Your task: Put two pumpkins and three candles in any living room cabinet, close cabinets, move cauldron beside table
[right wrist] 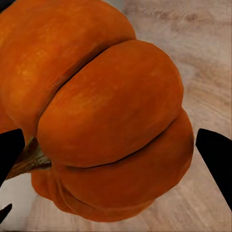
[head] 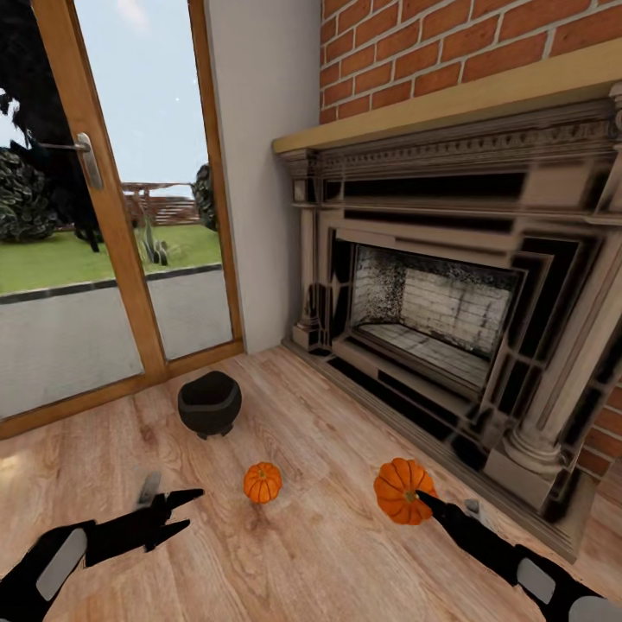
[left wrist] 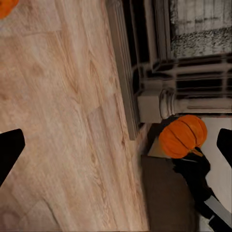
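A black cauldron point(head: 209, 403) stands on the wood floor in front of the glass door. A small orange pumpkin point(head: 262, 482) sits upright on the floor between my arms, and its edge shows in the left wrist view point(left wrist: 6, 6). A second pumpkin point(head: 402, 491) looks larger and lies tilted, stem toward my right gripper point(head: 429, 501), which is shut on it. The right wrist view has this pumpkin point(right wrist: 111, 106) between the fingertips point(right wrist: 215, 157). The left wrist view has the held pumpkin point(left wrist: 182, 136) beside the hearth. My left gripper point(head: 183, 511) is open and empty, left of the small pumpkin.
A stone fireplace point(head: 449, 320) with a raised hearth edge point(head: 406, 415) runs along the right, under a brick wall point(head: 449, 52). The wood-framed glass door point(head: 130, 216) closes off the left and back. Open floor point(head: 311, 553) lies between my arms.
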Tool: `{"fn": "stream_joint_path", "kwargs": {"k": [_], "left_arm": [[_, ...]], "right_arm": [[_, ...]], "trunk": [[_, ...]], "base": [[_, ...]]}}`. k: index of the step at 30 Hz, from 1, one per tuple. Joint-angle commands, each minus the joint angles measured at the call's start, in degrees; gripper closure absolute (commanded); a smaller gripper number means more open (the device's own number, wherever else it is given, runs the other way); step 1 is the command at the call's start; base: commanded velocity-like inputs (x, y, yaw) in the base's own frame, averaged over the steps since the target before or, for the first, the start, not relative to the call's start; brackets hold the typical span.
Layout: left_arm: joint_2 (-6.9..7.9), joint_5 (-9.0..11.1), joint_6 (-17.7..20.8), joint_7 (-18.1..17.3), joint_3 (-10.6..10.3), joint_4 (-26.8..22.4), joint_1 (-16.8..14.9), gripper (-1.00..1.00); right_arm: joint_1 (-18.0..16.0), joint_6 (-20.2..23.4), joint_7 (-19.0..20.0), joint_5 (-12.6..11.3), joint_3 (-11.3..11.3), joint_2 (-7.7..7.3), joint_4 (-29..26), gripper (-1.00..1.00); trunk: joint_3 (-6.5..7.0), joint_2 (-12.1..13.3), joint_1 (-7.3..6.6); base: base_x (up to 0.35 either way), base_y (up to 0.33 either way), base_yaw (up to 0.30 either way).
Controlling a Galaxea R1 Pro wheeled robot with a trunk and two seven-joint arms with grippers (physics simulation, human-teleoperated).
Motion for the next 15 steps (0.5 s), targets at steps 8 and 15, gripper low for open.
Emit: {"fn": "stream_joint_path", "kwargs": {"k": [8,15], "left_arm": [[-3.59,0.3,-5.9,12.6,0.5,0.0,-1.1,-1.00],[-4.07,0.3,-6.7,13.4,0.4,-0.1,-1.1,-1.00]], "right_arm": [[0.0,4.0,0.5,-0.5,0.9,0.03,-9.9,1.00],[0.0,18.6,0.5,-0.8,2.0,-0.19,-19.3,1.00]], "trunk": [[-0.06,0.0,-0.01],[-0.06,0.0,-0.01]], "base": [[0.000,0.000,0.000],[0.000,0.000,0.000]]}}
